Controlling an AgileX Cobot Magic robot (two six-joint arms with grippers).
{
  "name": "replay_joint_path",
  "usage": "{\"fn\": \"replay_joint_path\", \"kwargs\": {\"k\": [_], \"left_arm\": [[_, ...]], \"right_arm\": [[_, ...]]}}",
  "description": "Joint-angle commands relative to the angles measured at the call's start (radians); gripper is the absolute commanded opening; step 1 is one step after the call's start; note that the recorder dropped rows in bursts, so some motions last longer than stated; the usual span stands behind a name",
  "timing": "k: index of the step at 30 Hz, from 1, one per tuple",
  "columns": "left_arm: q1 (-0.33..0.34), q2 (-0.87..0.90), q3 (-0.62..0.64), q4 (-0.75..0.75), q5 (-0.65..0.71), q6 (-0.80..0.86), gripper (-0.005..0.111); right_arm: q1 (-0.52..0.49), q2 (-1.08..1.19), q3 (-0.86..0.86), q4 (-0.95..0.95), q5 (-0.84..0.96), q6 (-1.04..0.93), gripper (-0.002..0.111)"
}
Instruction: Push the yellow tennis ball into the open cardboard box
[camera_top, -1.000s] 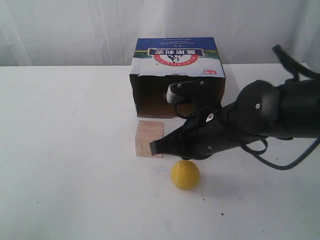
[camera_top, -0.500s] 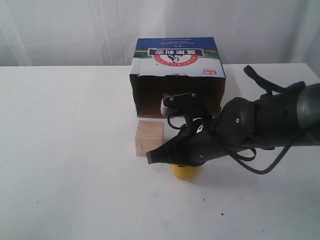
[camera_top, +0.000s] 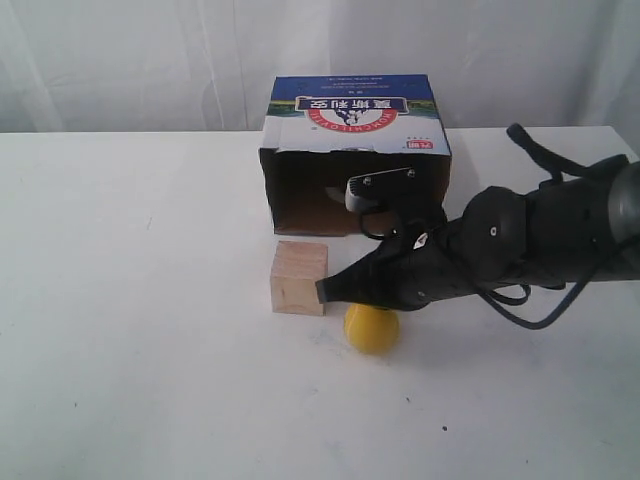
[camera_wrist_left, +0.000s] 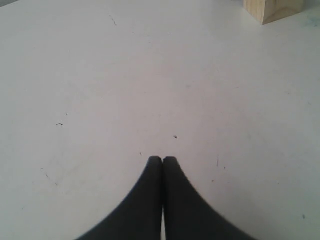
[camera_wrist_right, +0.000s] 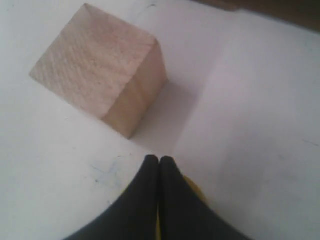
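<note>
Table (camera_top: 150, 350) is carrying one yellow tennis ball (camera_top: 371, 331), one open cardboard box (camera_top: 355, 120), one wooden cube (camera_top: 298, 277).

The exterior camera stands off the table (camera_top: 150, 400), raised, looking across it into the open front of the box (camera_top: 352, 120). The left wrist camera looks along the left gripper (camera_wrist_left: 162, 160), its fingers pressed together, low over bare table, with the wooden cube (camera_wrist_left: 272, 9) far ahead of the tips. The right wrist camera sits closer, the cube just ahead of the right gripper (camera_wrist_right: 159, 159). It shares the cube, the ball (camera_top: 371, 330) and the box mouth with the exterior view.
</note>
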Motion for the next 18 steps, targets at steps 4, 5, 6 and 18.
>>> {"fn": "replay_joint_path", "kwargs": {"k": [4,5,6,18], "left_arm": [[-0.007,-0.005,0.004,0.000,0.004,-0.001,0.000],[-0.007,-0.005,0.004,0.000,0.004,-0.001,0.000],[-0.007,-0.005,0.004,0.000,0.004,-0.001,0.000],[-0.007,-0.005,0.004,0.000,0.004,-0.001,0.000]], "right_arm": [[-0.030,-0.036,-0.022,-0.007,-0.062,-0.074,0.000],[-0.030,-0.056,-0.030,-0.007,-0.038,-0.072,0.000],[-0.030,-0.076,-0.037,0.001,0.011,-0.064,0.000],[-0.030,-0.038,-0.005,-0.003,0.213,-0.067,0.000]]}}
